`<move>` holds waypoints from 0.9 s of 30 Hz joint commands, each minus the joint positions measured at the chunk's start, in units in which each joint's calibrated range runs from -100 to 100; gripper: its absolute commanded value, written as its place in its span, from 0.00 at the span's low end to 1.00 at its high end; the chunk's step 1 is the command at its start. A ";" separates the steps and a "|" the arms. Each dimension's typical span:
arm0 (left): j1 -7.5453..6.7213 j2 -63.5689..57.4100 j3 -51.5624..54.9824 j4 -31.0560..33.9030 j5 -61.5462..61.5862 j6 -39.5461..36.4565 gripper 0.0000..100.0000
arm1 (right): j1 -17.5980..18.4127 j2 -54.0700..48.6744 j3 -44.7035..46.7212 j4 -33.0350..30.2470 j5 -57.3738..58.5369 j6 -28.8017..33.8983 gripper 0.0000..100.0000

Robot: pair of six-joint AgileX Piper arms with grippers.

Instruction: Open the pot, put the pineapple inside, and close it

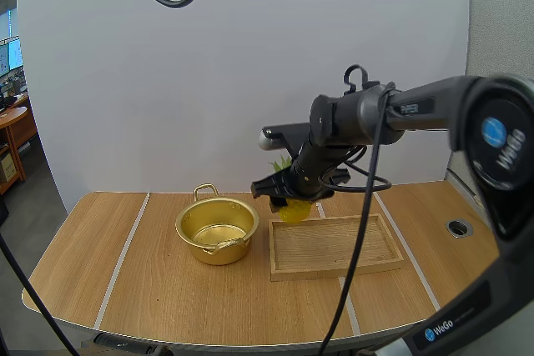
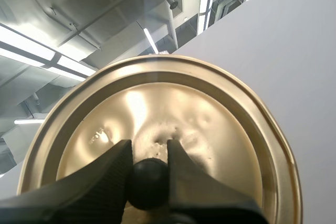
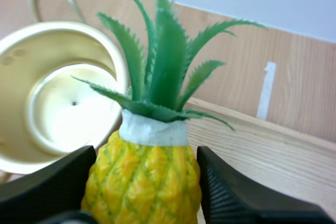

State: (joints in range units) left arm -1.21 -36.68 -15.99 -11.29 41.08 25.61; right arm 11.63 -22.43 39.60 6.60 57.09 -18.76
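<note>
A gold pot [image 1: 217, 229] stands open on the table, its inside bare [image 3: 58, 103]. My right gripper [image 1: 288, 198] is shut on a yellow pineapple [image 1: 294, 209] with green leaves [image 3: 157, 61], held in the air above the left end of the wooden tray [image 1: 334, 246], just right of the pot. In the right wrist view the fingers [image 3: 236, 198] press the fruit's body [image 3: 142, 182] from both sides. My left gripper [image 2: 149, 174] is shut on the black knob [image 2: 148, 182] of the gold lid [image 2: 173, 124], held up off the table.
The wooden tray lies right of the pot with its floor bare. A round grommet hole [image 1: 459, 227] sits at the table's far right. Pale stripes cross the wooden tabletop [image 1: 125, 248].
</note>
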 commanded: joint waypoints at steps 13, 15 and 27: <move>0.07 -0.40 -0.46 -0.04 -2.60 -0.54 0.00 | 7.80 9.38 -13.71 -0.97 1.47 -0.29 0.00; 0.07 -0.40 -0.46 -0.04 -2.60 -0.54 0.00 | 8.29 12.02 -15.35 -0.97 0.52 -0.29 0.00; 0.07 -0.40 -0.46 -0.04 -2.60 -0.54 0.00 | 10.13 25.79 -20.74 -1.36 -1.49 -0.29 0.00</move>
State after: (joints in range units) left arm -1.21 -36.68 -15.99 -11.29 41.08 25.61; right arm 21.58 2.46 19.41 5.74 56.31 -18.87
